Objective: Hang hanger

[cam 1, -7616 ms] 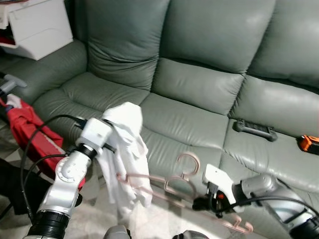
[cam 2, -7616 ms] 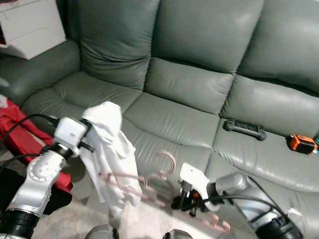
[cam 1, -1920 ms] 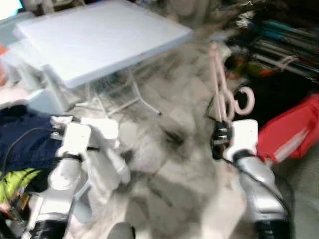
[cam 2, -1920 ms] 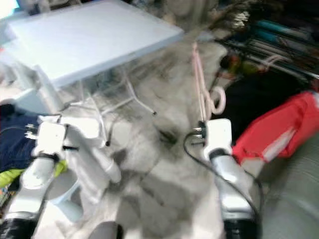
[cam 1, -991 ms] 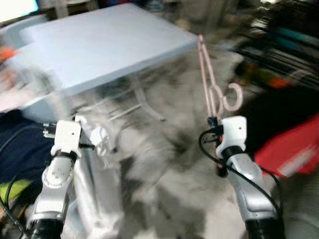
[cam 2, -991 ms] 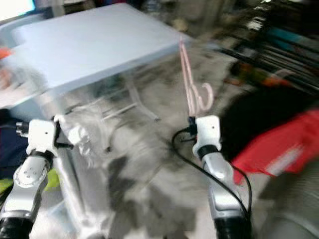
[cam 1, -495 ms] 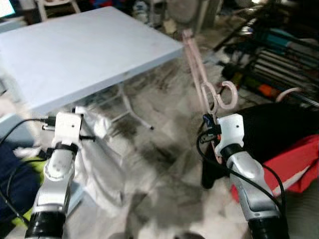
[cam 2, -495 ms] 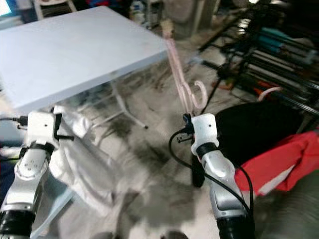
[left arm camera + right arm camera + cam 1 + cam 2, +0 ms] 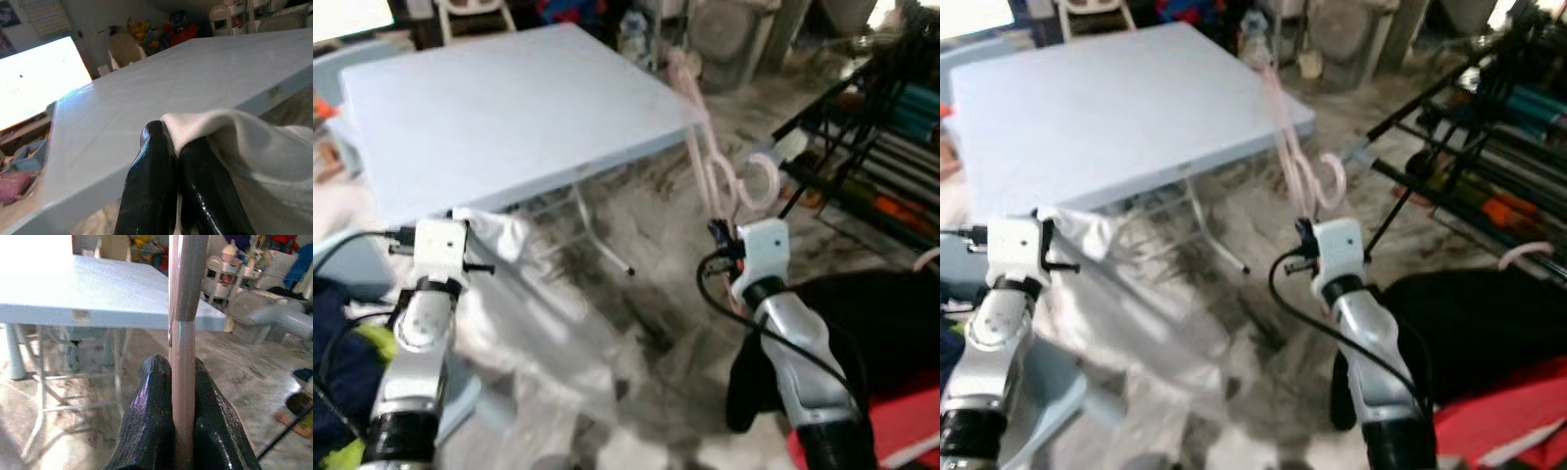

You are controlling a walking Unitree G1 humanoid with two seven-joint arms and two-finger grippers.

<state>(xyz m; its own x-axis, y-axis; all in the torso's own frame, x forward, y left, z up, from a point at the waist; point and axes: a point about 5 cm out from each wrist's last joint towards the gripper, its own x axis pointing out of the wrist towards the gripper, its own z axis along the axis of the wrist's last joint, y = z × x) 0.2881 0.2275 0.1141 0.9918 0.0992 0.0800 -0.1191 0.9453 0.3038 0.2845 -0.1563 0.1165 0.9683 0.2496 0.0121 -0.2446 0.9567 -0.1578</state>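
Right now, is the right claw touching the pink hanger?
Touching. The right wrist view shows the right claw with both black fingers pressed against the pink hanger bar.

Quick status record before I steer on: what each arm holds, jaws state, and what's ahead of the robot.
left gripper: jaws shut on white garment, which hangs toward the floor
right gripper: jaws shut on pink hanger, held upright, hook near the gripper
ahead: light blue folding table, its near edge just beyond both grippers
robot's right: dark rack, black cloth
image quality: eye views partly blurred
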